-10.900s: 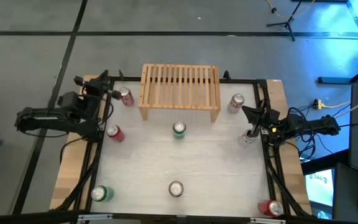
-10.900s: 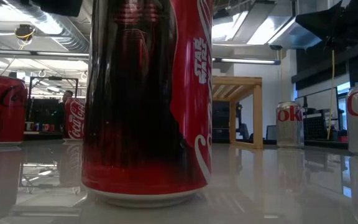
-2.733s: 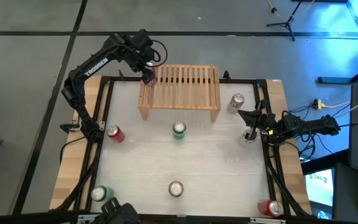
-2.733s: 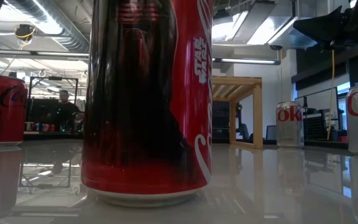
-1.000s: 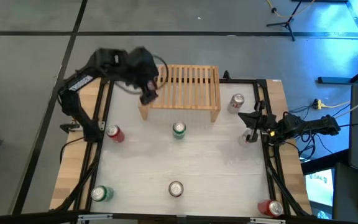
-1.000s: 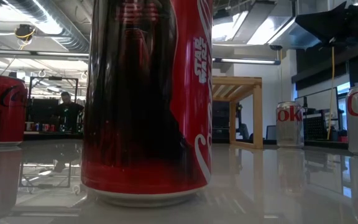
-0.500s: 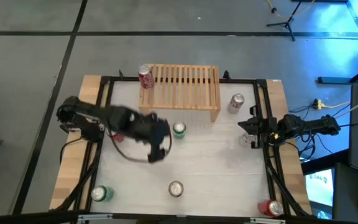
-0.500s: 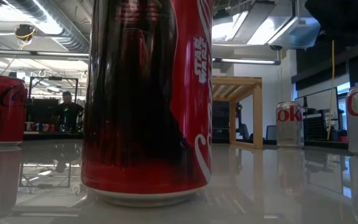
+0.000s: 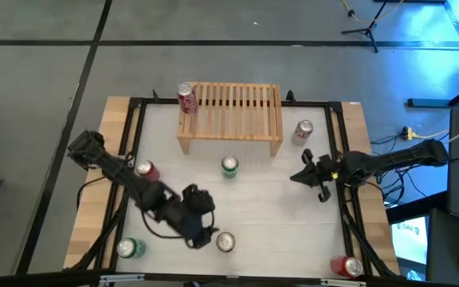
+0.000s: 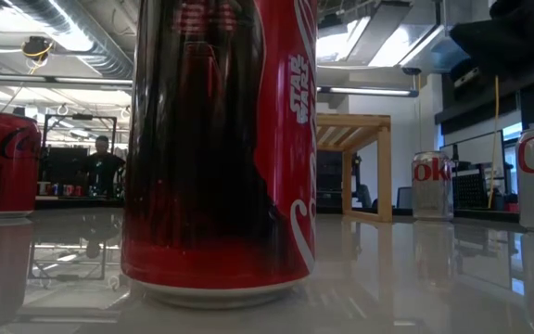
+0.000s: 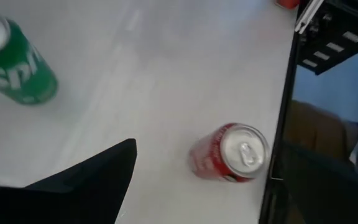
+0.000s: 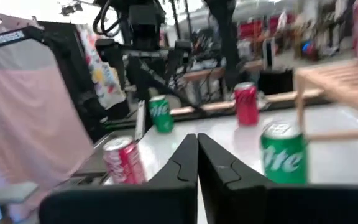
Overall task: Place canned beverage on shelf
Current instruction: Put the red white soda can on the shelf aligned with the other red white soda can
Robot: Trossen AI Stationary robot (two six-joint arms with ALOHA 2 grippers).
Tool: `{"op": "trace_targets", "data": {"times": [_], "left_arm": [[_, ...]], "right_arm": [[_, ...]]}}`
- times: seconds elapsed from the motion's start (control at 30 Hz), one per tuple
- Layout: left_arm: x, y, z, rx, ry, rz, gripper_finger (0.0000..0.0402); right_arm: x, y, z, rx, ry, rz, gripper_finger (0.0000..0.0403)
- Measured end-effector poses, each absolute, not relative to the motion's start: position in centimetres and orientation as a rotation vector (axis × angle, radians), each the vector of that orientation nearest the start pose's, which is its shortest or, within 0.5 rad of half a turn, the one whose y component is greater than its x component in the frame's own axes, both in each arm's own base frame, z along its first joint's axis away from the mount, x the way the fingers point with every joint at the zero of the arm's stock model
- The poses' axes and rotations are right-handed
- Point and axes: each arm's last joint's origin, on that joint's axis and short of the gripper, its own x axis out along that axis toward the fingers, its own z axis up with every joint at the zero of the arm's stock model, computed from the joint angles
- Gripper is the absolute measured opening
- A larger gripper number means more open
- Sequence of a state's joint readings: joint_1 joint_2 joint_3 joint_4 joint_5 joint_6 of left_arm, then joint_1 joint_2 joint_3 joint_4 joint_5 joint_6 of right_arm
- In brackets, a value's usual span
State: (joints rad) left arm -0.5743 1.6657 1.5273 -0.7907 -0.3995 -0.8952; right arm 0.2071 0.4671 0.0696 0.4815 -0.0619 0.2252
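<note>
A red can (image 9: 186, 97) stands upright at the far left corner of the light-wood slatted shelf (image 9: 233, 112). My left gripper (image 9: 201, 237) hangs open over the near middle of the table, just left of a red can with a silver top (image 9: 225, 241). Its wrist view shows one dark finger (image 11: 98, 177) and that red can (image 11: 232, 152) beside a dark rail. This can fills the low view (image 10: 221, 148). My right gripper (image 9: 295, 177) is shut and empty right of the table's middle, its fingers pressed together (image 12: 197, 149) and pointing toward the table's left.
Loose cans stand about: green (image 9: 229, 166) before the shelf, silver (image 9: 303, 131) at its right, red (image 9: 144, 169) at left, green (image 9: 127, 249) near left, red (image 9: 347, 265) near right. Black rails (image 9: 134, 135) frame the table. A person (image 10: 100, 158) shows beyond the table.
My left gripper has swept from the shelf's far left corner toward the table's near edge, ending beside the red can at the near middle. The red can on the shelf has been set there from the table. My right gripper has gone a little toward the table's left, still shut.
</note>
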Motion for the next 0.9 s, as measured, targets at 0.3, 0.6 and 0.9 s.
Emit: {"op": "trace_targets", "data": {"times": [0.3, 0.6, 0.9], "left_arm": [[27.1, -23.5, 28.3, -0.517, 0.724, 0.172, 0.0373], [27.4, -27.3, 22.4, -0.583, 0.725, 0.156, 0.0373], [28.7, -29.8, 16.9, -0.625, 0.729, 0.173, 0.0373]], "right_arm": [[15.4, 7.0, 19.1, 0.201, 0.116, 0.326, 0.0001], [20.0, 13.4, 19.6, 0.041, 0.267, 0.347, 0.0001], [25.7, 17.4, 16.1, -0.065, 0.401, 0.212, 0.0001]]}}
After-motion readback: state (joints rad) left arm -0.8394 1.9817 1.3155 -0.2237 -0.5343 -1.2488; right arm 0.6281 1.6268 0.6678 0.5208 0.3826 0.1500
